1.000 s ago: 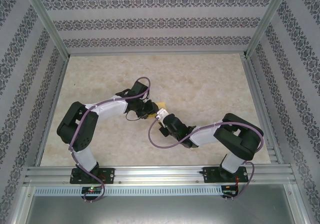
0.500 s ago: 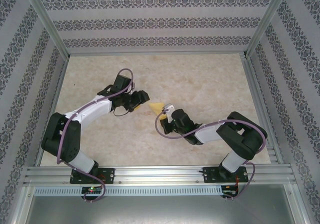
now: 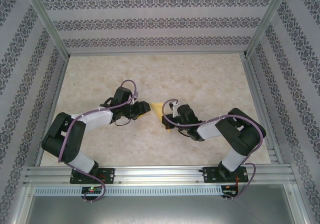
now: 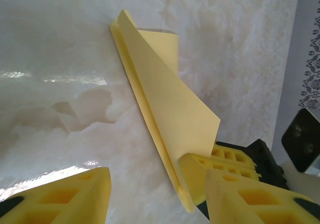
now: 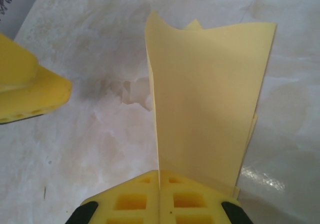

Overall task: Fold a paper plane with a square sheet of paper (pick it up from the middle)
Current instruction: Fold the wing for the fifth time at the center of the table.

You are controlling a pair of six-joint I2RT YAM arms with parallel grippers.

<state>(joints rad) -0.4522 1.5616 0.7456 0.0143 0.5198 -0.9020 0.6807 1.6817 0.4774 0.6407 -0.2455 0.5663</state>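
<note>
Just left of the narrow folded yellow-orange paper plane (image 4: pixel 167 109), the left tool (image 3: pixel 143 108) stands open; the right tool (image 5: pixel 160 184) pinches one end, the long crease running straight away from it.

The paper plane (image 4: pixel 167 109) is a narrow yellow-orange folded dart with a centre crease, one flap standing up off the surface. One end is pinched between the right fingers (image 5: pixel 135 199). The rest stretches away just ahead of the parted left fingers (image 4: pixel 70 194).
</note>
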